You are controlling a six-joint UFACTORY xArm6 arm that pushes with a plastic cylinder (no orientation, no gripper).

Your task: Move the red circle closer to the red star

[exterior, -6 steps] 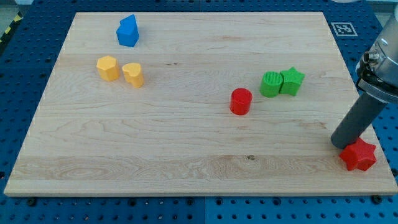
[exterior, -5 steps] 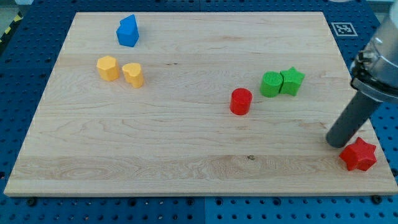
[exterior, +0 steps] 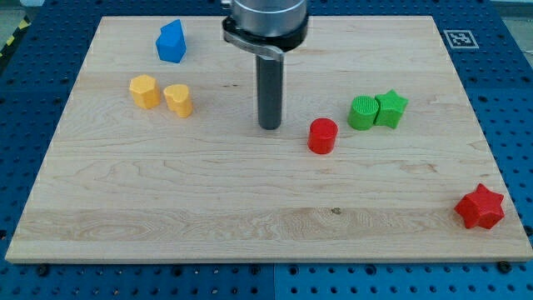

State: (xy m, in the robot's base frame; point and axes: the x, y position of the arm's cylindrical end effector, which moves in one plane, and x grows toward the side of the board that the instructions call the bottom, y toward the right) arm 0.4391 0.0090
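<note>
One rod, no claw: my tip (exterior: 270, 127) mid-frame, near red circle (exterior: 322, 136), on its left; red star (exterior: 480, 207) lower right.

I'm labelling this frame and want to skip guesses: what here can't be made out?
- The arm above my tip: cut off by the view's top edge.
- Board directly behind the rod: hidden by it.
- The far sides of the red circle and red star: one view only.

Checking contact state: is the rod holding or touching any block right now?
Nothing is held. My tip stands free on the board, just to the view's left of the red circle, with a gap between them.
</note>
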